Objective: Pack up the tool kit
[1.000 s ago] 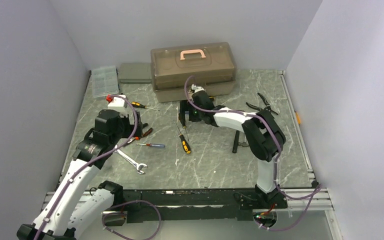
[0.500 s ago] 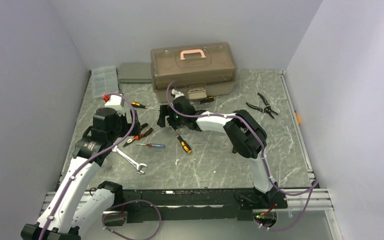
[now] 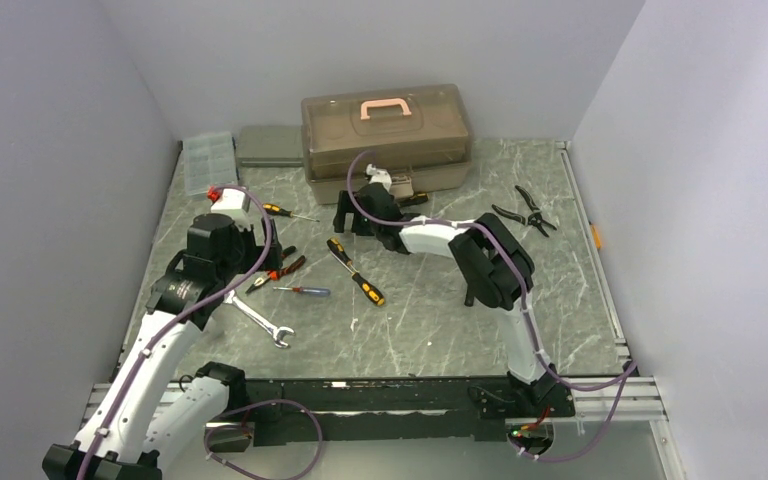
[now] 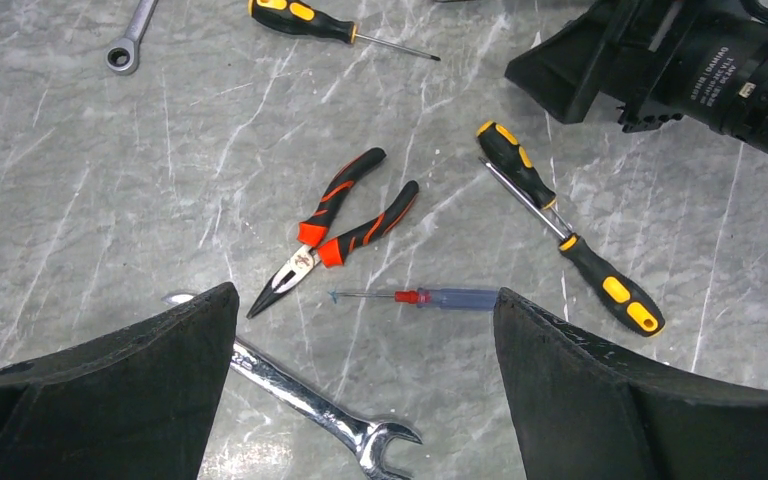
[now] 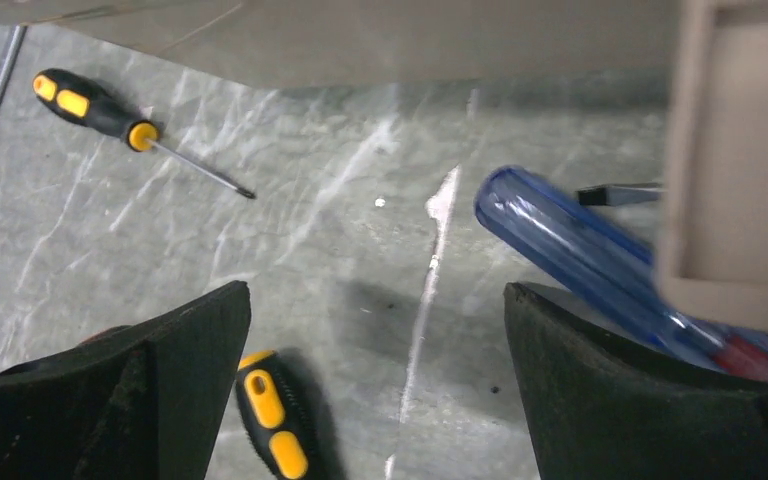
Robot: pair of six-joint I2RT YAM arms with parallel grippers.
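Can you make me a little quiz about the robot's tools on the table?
1. True or false: the toolbox is wide open with its trays folded out.
2. What colour is the toolbox's handle? A) pink B) green C) white
3. Fill the gap: the little screwdriver lying beside the red-and-black pliers has a ____ handle.

Key: 1. False, its lid is down. 2. A. 3. Blue.
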